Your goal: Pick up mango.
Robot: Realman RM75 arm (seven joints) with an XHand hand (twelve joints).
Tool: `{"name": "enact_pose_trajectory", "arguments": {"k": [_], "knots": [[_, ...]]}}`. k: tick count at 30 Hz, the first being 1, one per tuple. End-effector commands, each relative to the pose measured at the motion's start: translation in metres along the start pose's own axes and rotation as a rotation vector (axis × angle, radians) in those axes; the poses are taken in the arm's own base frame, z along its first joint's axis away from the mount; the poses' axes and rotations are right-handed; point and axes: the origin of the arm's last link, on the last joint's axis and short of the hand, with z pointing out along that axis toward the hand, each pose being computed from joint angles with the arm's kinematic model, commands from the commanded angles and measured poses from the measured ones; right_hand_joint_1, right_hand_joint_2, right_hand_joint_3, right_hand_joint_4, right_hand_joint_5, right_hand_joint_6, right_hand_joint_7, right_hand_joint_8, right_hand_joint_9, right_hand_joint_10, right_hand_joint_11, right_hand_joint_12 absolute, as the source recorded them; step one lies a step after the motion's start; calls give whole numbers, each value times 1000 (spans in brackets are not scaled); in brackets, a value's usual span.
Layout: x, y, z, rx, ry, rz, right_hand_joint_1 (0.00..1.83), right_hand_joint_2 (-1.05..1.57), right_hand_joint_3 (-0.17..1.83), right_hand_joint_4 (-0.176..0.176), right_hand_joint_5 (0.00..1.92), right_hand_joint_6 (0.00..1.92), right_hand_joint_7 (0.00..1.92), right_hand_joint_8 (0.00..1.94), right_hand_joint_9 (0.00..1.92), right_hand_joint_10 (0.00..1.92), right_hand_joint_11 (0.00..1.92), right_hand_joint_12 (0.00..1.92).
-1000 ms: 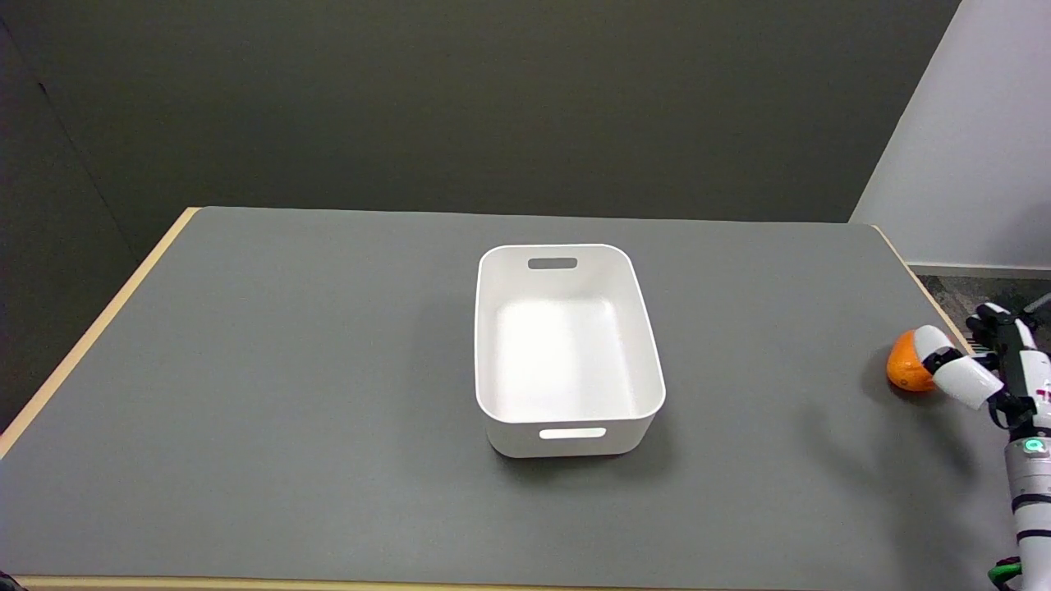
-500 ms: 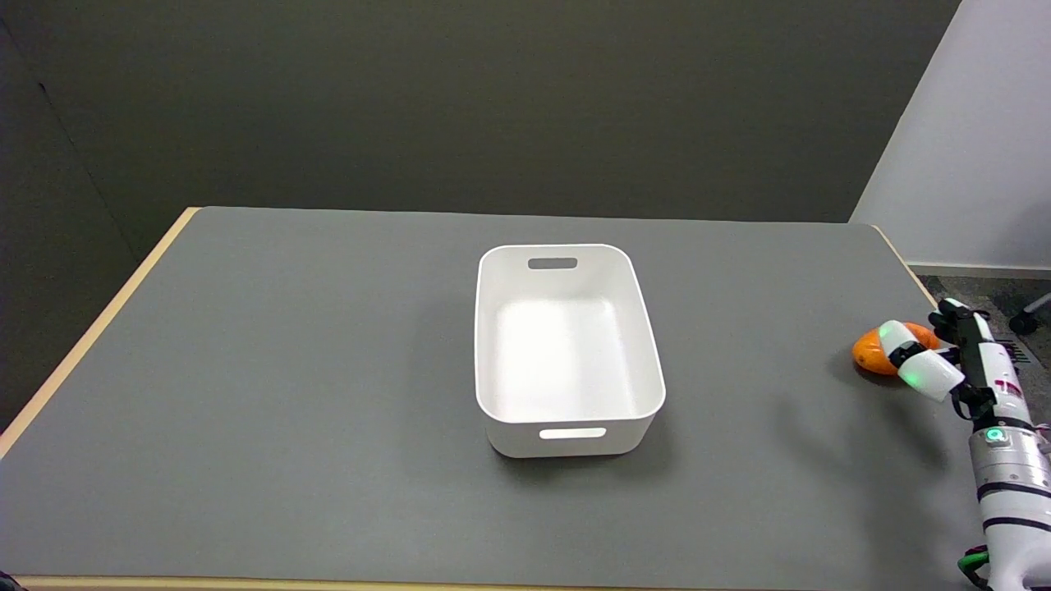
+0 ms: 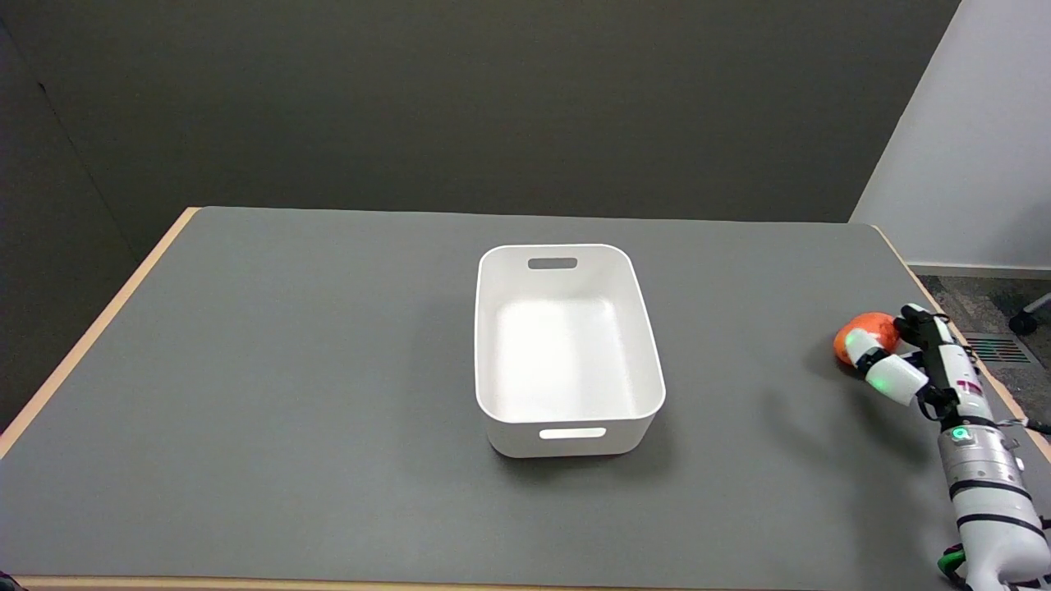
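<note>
The mango [image 3: 869, 327], orange-red and rounded, is at the table's right side, close to the right edge. My right hand [image 3: 910, 366] is open against it, with a white finger across its front and dark fingers [image 3: 920, 322] behind it. The hand hides the mango's right part. Whether the fruit touches the table I cannot tell; a faint shadow lies to its lower left. The arm [image 3: 981, 484] reaches in from the lower right.
A white rectangular bin [image 3: 486, 345] with handle slots stands in the middle of the grey table [image 3: 271, 394], well left of the mango. The table's right edge [image 3: 928, 291] runs just behind the hand.
Over the last second the hand and the mango have moved together leftward and farther up the picture, away from the right edge and toward the bin.
</note>
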Motion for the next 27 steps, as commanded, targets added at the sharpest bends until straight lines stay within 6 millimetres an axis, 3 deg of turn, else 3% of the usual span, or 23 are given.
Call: {"name": "enact_pose_trajectory", "arguments": {"k": [1,6,17,23,25,27], "knots": [[6,-33,33,123,-104,-175,537,596,863,-176,71,369,118,468,64,800,193,1487],[14,-48,46,163,-114,-219,544,618,804,-176,63,368,120,426,37,811,195,1463],[16,-53,63,178,-141,-259,527,614,789,-176,54,365,104,410,15,795,171,1434],[13,-40,63,114,-175,-293,471,575,894,-176,58,332,65,455,7,746,166,1378],[12,-33,61,86,-182,-287,647,569,959,-176,26,351,33,516,1,717,212,1121],[10,-25,59,59,-186,-283,560,573,876,-176,53,330,50,442,-1,713,135,1313]]}}
